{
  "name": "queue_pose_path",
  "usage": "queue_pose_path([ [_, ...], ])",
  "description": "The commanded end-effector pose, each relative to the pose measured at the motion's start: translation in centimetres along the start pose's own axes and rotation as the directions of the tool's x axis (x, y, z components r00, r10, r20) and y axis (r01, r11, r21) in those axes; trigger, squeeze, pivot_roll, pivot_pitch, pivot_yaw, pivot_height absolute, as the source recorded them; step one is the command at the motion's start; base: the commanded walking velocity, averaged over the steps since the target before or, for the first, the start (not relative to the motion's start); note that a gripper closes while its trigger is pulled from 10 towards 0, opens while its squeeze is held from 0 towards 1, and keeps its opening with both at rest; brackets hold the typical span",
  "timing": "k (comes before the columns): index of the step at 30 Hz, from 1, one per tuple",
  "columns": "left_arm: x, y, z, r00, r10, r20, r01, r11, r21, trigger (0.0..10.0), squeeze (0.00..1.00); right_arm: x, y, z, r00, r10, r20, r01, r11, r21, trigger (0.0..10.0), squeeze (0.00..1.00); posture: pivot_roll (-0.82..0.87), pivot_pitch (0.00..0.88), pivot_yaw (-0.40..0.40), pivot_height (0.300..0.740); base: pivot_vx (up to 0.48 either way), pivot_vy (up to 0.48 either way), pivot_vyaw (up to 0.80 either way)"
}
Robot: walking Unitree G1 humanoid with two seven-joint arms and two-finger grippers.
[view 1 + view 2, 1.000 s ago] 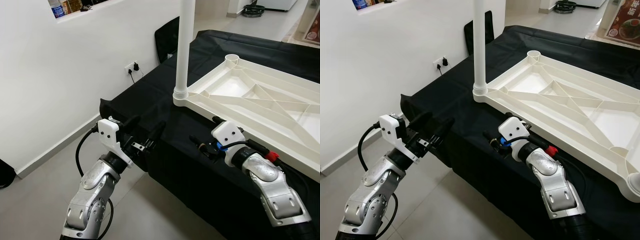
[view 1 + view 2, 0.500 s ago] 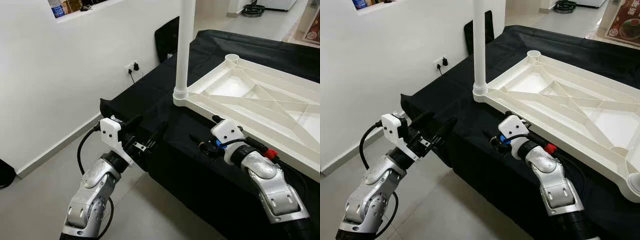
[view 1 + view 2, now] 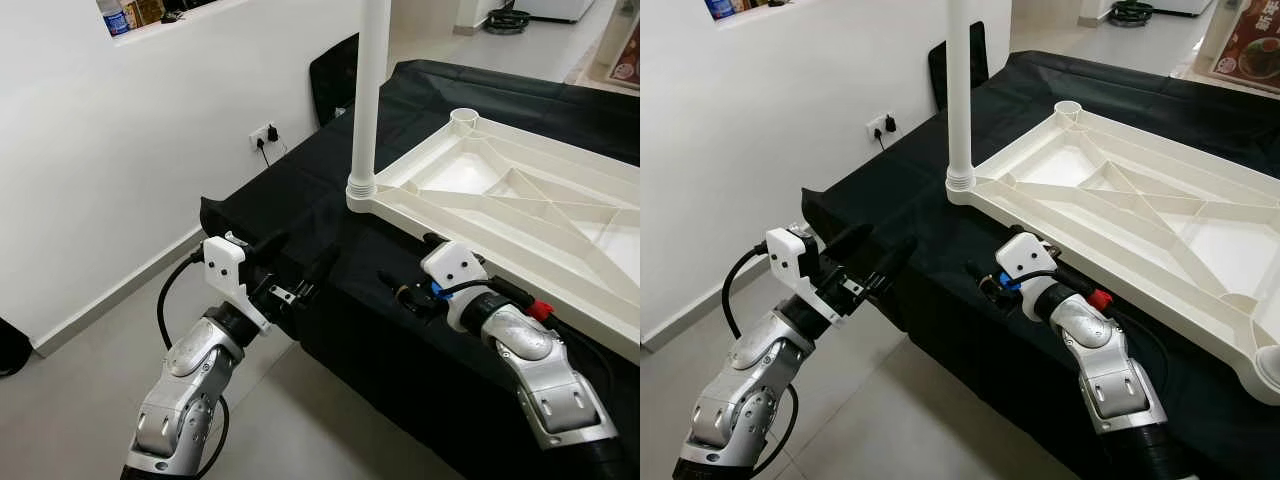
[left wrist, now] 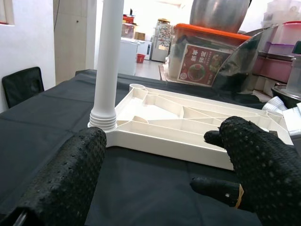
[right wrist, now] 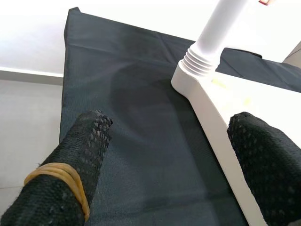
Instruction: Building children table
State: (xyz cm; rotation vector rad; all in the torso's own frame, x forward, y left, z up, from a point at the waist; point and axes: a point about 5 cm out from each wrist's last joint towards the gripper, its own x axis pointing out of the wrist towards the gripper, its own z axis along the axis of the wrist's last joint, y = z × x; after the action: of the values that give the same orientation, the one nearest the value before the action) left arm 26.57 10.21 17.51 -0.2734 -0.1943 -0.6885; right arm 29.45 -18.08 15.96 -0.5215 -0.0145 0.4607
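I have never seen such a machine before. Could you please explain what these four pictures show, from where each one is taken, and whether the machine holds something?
This is a humanoid robot with two silver arms, each ending in a gripper of two long black fingers. Two pictures come from cameras in its head, looking forward and down, so they show the same scene. The other two come from a camera on each wrist, looking along that gripper's fingers.

In front of the robot a black cloth covers a surface. On it lies a white plastic tabletop, upside down, so its ribs show. One white leg already stands upright in a corner socket; another corner socket is still empty.

The left gripper hovers at the cloth's near edge, the right gripper just before the tabletop's near rim. Both are open and hold nothing.
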Motion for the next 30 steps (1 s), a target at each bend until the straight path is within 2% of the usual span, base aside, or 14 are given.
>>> queue_pose_path([
  [1,0.06,0.15,-0.12,1.0,0.007,-0.003,-0.007,1.0,0.008,10.0,0.0,0.06,0.27,0.33,1.0,0.021,0.019,-0.021,1.0,-0.011,10.0,0.0,-0.1,0.072,0.029,0.74,0.0,0.0,0.0],
  [30,0.15,0.16,0.1,1.0,0.006,0.018,-0.006,1.0,0.013,10.0,0.0,0.85,-0.05,0.89,0.999,0.033,0.04,-0.032,0.999,-0.027,10.0,0.0,-0.1,0.051,0.017,0.74,0.0,0.0,0.0],
])
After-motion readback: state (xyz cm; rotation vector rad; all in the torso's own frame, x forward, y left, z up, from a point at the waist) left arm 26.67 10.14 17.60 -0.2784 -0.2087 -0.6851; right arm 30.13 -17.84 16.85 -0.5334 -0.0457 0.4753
